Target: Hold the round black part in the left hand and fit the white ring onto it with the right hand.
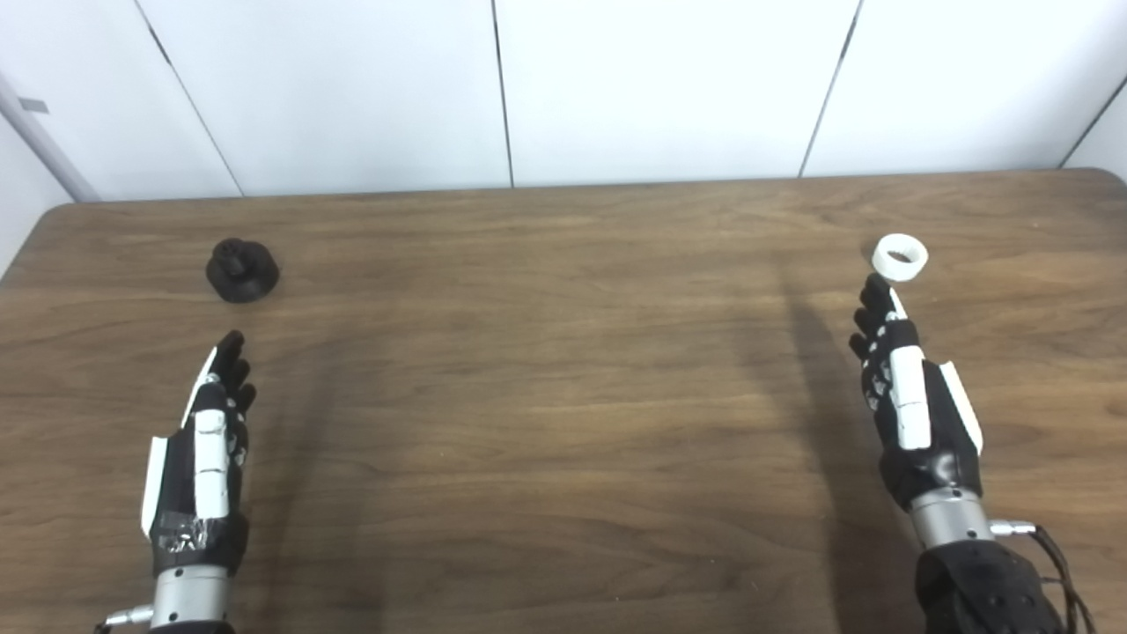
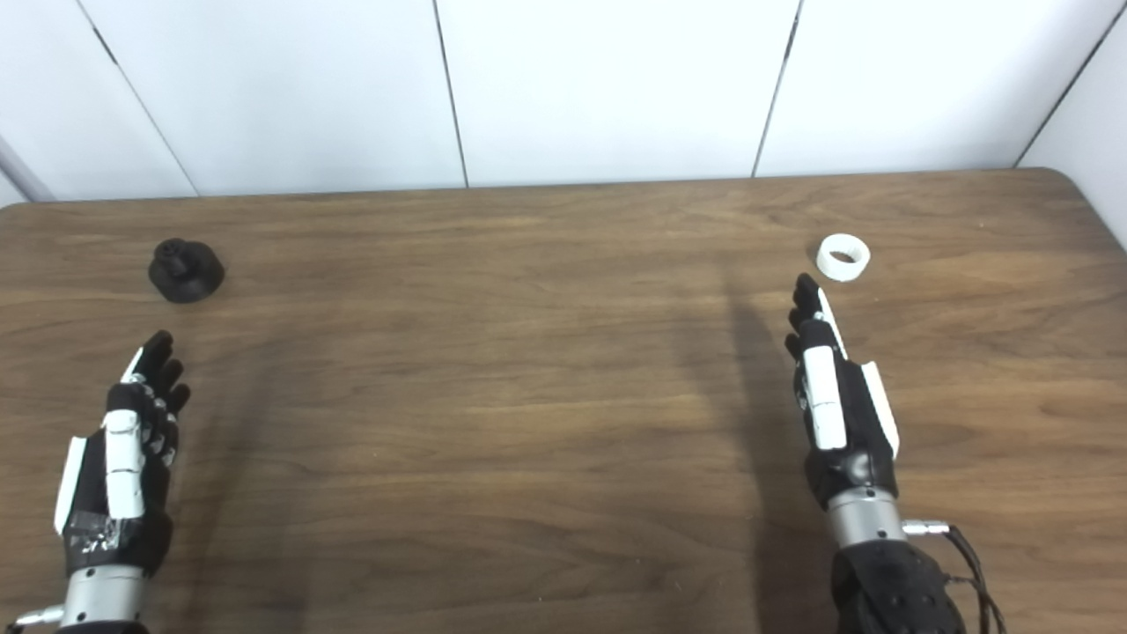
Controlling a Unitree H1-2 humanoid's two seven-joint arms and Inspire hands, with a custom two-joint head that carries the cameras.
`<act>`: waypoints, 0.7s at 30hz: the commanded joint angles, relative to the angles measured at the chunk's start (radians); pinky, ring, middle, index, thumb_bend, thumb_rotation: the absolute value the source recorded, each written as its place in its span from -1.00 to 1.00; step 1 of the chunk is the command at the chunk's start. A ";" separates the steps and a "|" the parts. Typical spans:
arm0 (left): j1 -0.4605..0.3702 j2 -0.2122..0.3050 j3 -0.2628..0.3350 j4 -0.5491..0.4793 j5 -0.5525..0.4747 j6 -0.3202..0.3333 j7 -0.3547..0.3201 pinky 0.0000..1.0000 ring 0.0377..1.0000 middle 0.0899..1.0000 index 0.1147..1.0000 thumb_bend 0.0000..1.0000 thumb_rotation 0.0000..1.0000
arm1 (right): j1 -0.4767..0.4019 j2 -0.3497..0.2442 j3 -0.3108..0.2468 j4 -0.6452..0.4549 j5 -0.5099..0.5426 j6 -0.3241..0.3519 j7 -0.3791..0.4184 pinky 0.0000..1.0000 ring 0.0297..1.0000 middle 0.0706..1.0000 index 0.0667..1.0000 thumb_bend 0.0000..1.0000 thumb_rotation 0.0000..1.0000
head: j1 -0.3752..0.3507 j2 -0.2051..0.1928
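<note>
Wooden table (image 1: pixel 563 396) carries the round black part (image 1: pixel 242 269) far left and the white ring (image 1: pixel 900 257) far right. The left hand (image 1: pixel 201 467) and right hand (image 1: pixel 911 401) are empty, fingers stretched out; right fingertips (image 1: pixel 872 289) are just beside the ring.

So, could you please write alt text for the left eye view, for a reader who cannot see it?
Two robot hands, left hand and right hand, hang open and empty over a brown wooden table. A round black part lies beyond the left hand, and a white ring lies just past the right fingers.
</note>
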 commanded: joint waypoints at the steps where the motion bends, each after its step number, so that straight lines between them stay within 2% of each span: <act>1: -0.004 0.003 -0.001 -0.036 0.010 -0.028 0.003 1.00 1.00 1.00 0.89 0.25 0.84 | 0.002 -0.016 -0.004 -0.028 -0.001 -0.043 0.006 1.00 1.00 1.00 0.95 0.26 1.00 | 0.001 0.001; 7: 0.001 -0.001 -0.009 -0.043 0.022 -0.025 0.006 1.00 1.00 1.00 0.89 0.31 0.83 | 0.007 -0.020 -0.006 -0.017 0.000 -0.058 0.009 1.00 1.00 1.00 0.94 0.25 1.00 | 0.007 -0.012; 12: 0.016 -0.010 -0.016 -0.047 0.031 -0.030 0.011 1.00 1.00 1.00 0.89 0.33 0.82 | 0.026 -0.019 -0.007 -0.019 0.000 -0.059 0.010 1.00 1.00 1.00 0.94 0.23 1.00 | 0.031 -0.061; 13: 0.019 -0.012 -0.018 -0.048 0.032 -0.031 0.011 1.00 1.00 1.00 0.89 0.32 0.82 | 0.030 -0.019 -0.007 -0.020 0.002 -0.055 0.011 1.00 1.00 1.00 0.94 0.25 1.00 | 0.031 -0.061; 15: 0.025 -0.016 -0.022 -0.043 0.035 -0.044 0.010 1.00 1.00 1.00 0.90 0.30 0.84 | 0.039 -0.023 -0.007 -0.016 0.009 -0.070 0.018 1.00 1.00 1.00 0.95 0.25 1.00 | 0.071 -0.093; 16: 0.027 -0.018 -0.025 -0.039 0.036 -0.052 0.010 1.00 1.00 1.00 0.89 0.27 0.85 | 0.043 -0.025 -0.007 -0.012 0.013 -0.082 0.023 1.00 1.00 1.00 0.96 0.19 1.00 | 0.071 -0.093; 17: 0.030 -0.020 -0.029 -0.034 0.040 -0.061 0.009 1.00 1.00 1.00 0.89 0.25 0.86 | 0.047 -0.028 -0.008 -0.006 0.015 -0.091 0.027 1.00 1.00 1.00 0.97 0.14 1.00 | 0.107 -0.113; 21: 0.041 -0.025 -0.045 -0.009 0.043 -0.099 0.004 1.00 1.00 1.00 0.89 0.17 0.88 | 0.056 -0.031 -0.020 0.010 0.026 -0.107 0.038 1.00 1.00 1.00 0.98 0.09 1.00 | 0.166 -0.155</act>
